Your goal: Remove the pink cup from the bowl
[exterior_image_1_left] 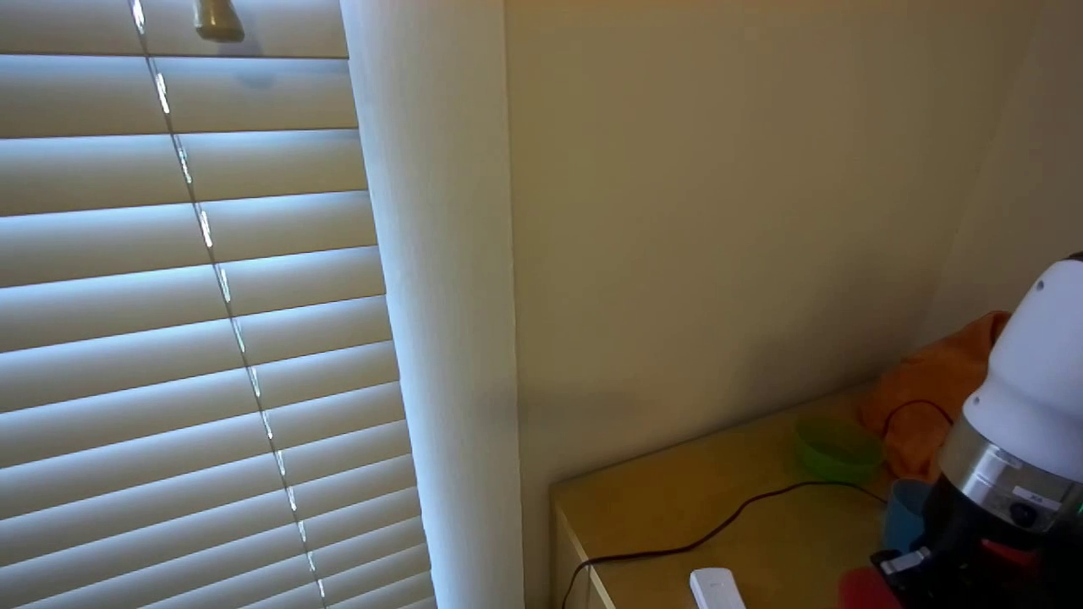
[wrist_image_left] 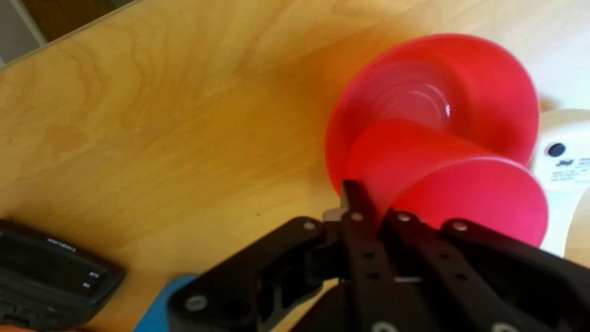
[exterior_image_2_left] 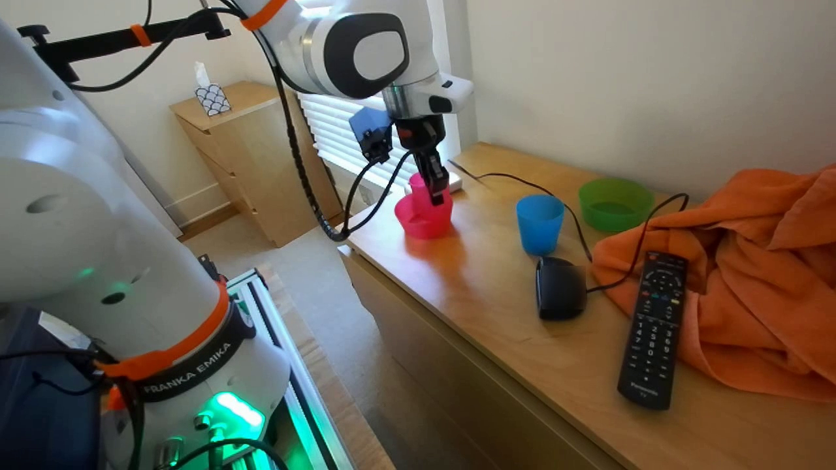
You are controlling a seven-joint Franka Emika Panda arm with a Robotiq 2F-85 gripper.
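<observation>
Wrist view has the small pink plastic cup (wrist_image_left: pixel 428 156) roughly upright in a round pinkish-red plastic bowl (wrist_image_left: pixel 498 92), its base end down in the hollow and its mouth up above the bowl's rim. The cup is plain and smooth, a warm red along the outer wall and pinker within, with a thin pale gleam following its lip. The bowl is nearly the same colour, its floor glossy and marked by faint curved rings. The black two-fingered gripper (wrist_image_left: pixel 372 200) is closed on the cup, the wall pinched between its fingers (wrist_image_left: pixel 357 230) near the lip. Whether the cup touches the bowl I cannot tell. Just beside the bowl lies a white plastic handset (wrist_image_left: pixel 567 152). In an exterior view, cup and bowl are toward the left end of the light wooden tabletop (exterior_image_2_left: pixel 483 307); to their right stands a bright-blue plastic cup (exterior_image_2_left: pixel 540 225), then a green plastic bowl (exterior_image_2_left: pixel 614 220) on the far side. Nearer and right, a long black remote control (exterior_image_2_left: pixel 653 329) rests partly on a crumpled orange cloth (exterior_image_2_left: pixel 757 281).
</observation>
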